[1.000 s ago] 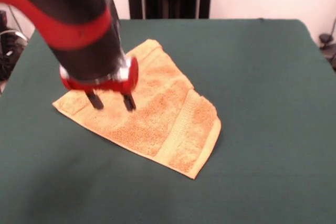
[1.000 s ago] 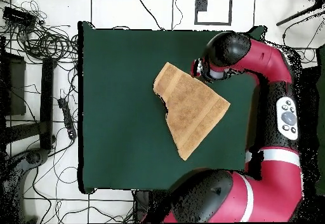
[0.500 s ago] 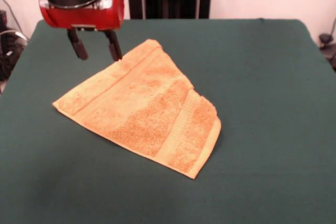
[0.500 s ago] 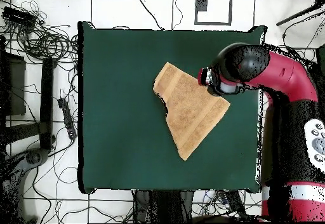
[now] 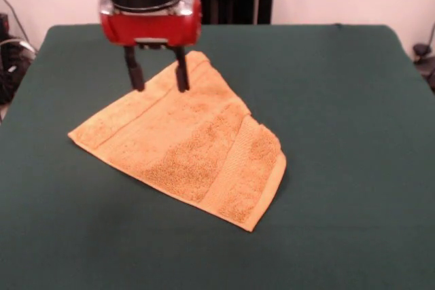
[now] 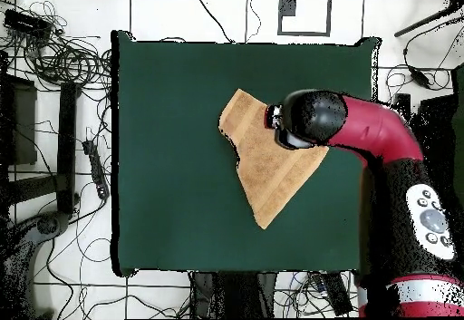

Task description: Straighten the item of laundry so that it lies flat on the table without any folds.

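- The red and black gripper [image 5: 157, 76] has travelled from beyond the towel's near-left edge half a second ago to above the middle of that edge. The fingers are spread apart and hold nothing.
- The golden-orange terry-cloth towel [image 5: 187, 147] has not moved. It lies near the middle of the dark green felt-covered table [image 5: 340, 113], folded into a rough triangle, with one woven band [image 5: 231, 164] crossing the near-right portion.
- In the overhead view the black wrist covers the towel's [image 6: 263, 167] base-side edge.
- Judgement: the fold remains; the gripper appears positioned to descend for an edge grasp.
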Robot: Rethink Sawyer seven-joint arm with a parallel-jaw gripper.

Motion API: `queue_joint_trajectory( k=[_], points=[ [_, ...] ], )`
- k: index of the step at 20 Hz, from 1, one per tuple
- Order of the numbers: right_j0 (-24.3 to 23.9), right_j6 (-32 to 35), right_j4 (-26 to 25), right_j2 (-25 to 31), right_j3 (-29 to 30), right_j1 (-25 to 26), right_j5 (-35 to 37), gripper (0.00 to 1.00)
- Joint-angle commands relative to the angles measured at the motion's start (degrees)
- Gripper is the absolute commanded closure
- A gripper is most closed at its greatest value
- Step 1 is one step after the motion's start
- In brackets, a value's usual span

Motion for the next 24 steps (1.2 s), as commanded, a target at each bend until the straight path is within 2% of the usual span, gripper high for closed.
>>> queue_joint_trajectory(
  k=[1,6,9,12,14,20,24],
  points=[
    [3.44,8.37,-0.57,-0.06,14.41,1.23,-6.09,0.0],
    [2.59,5.94,-0.73,-0.29,14.71,2.78,-5.16,0.0],
    [1.27,2.57,-2.97,0.13,13.4,5.07,-6.66,0.0],
    [-2.27,-2.0,-3.44,3.21,11.7,8.74,-9.2,0.0],
    [-3.19,-4.36,-3.45,4.4,9.33,10.41,-7.41,0.0],
    [-3.31,-8.43,-2.96,5.67,0.64,11.28,3.73,0.0],
    [-2.41,-6.62,-3.68,5.62,-0.91,14.27,0.45,0.0]
  ],
)
